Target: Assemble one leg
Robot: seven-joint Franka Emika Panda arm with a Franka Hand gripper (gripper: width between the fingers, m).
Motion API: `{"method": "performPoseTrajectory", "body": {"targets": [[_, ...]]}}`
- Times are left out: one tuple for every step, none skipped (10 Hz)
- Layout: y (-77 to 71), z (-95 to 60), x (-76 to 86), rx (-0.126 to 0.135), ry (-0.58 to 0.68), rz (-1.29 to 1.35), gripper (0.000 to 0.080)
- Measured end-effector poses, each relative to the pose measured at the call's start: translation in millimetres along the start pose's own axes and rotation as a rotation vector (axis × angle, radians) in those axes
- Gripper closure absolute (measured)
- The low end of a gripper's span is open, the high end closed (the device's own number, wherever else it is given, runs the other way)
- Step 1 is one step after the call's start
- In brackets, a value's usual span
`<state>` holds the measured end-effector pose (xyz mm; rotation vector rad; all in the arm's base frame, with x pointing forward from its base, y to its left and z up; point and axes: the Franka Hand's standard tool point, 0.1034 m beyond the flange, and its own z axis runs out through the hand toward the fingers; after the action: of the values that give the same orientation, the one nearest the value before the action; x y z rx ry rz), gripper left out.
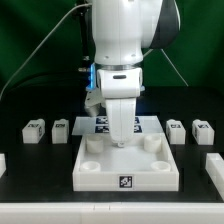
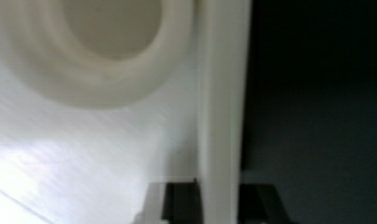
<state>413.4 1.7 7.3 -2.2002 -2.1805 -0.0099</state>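
Four small white legs with square tags lie on the table in the exterior view: two at the left (image 1: 35,129) (image 1: 62,128) and two at the right (image 1: 176,129) (image 1: 201,130). None is held. My gripper (image 1: 122,140) points straight down at the far edge of the large white square tray-like part (image 1: 100,178). In the wrist view the gripper (image 2: 211,202) straddles the tray's thin upright wall (image 2: 217,90). A dark finger (image 2: 167,203) stands close against each side of the wall. A round corner hole (image 2: 96,45) shows beside it.
The marker board (image 1: 92,123) lies just behind the tray, partly hidden by the arm. White parts stand at the table's left edge (image 1: 3,162) and right edge (image 1: 215,165). A white strip (image 1: 110,212) runs along the front.
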Motion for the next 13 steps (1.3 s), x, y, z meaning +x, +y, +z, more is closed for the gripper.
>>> {"method": "performPoseTrajectory", "body": {"targets": [[0.1, 0.0, 0.0, 0.0, 0.0, 0.0, 0.0743], [0.9, -0.2, 0.0, -0.001, 0.0, 0.0, 0.0743], [7.0, -0.1, 0.7, -0.008, 0.001, -0.003, 0.0743], [18.6, 0.9, 3.9, -0.021, 0.006, -0.004, 0.0743], [30.6, 1.3, 12.7, -0.034, 0.015, -0.004, 0.0743], [42.8, 1.2, 26.4, -0.045, 0.026, 0.012, 0.0743], [56.5, 1.4, 41.2, -0.06, 0.039, 0.013, 0.0743], [65.1, 1.5, 51.0, -0.07, 0.047, 0.019, 0.0743], [70.7, 1.4, 58.8, -0.076, 0.052, 0.027, 0.0743], [74.5, 1.4, 61.1, -0.081, 0.053, 0.033, 0.0743], [75.3, 1.7, 60.8, -0.083, 0.053, 0.028, 0.0743], [76.0, 1.7, 60.6, -0.093, 0.055, 0.005, 0.0743], [75.8, 1.8, 60.7, -0.098, 0.055, 0.002, 0.0743]]}}
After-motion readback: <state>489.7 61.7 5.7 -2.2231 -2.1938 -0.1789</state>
